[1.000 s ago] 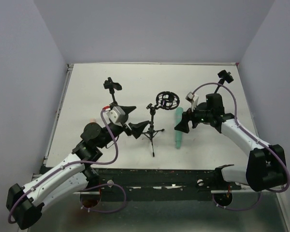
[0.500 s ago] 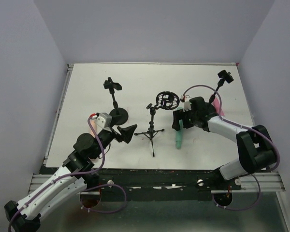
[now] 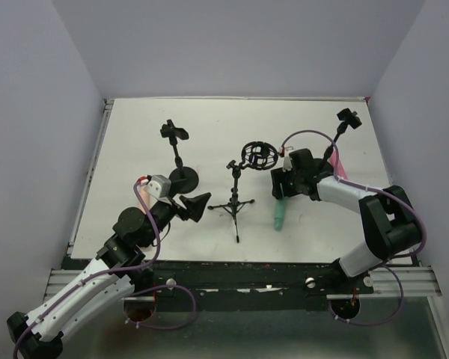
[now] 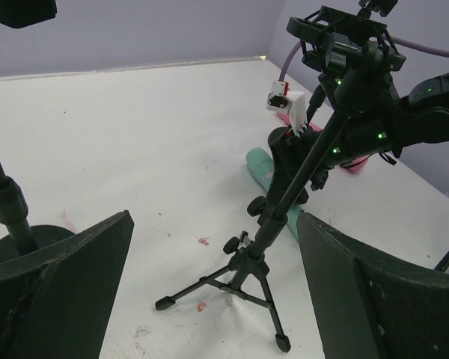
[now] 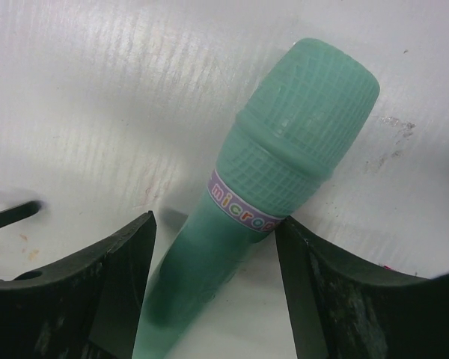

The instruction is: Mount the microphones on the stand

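Mesh covers the rounded head of the mint-green microphone, and a purple band of pale letters rings its neck. It lies flat on the white table, near the tripod stand. The right gripper straddles its handle, jaws apart, with a thin gap on one side. The left gripper hangs with jaws spread wide, facing the stand.

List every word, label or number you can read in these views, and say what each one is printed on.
"micro": pale letters on the purple band around the mint green microphone, seen in the right wrist view. The letters that follow curve out of sight, so the full word cannot be read.
No other view shows any legible text, number or sign.
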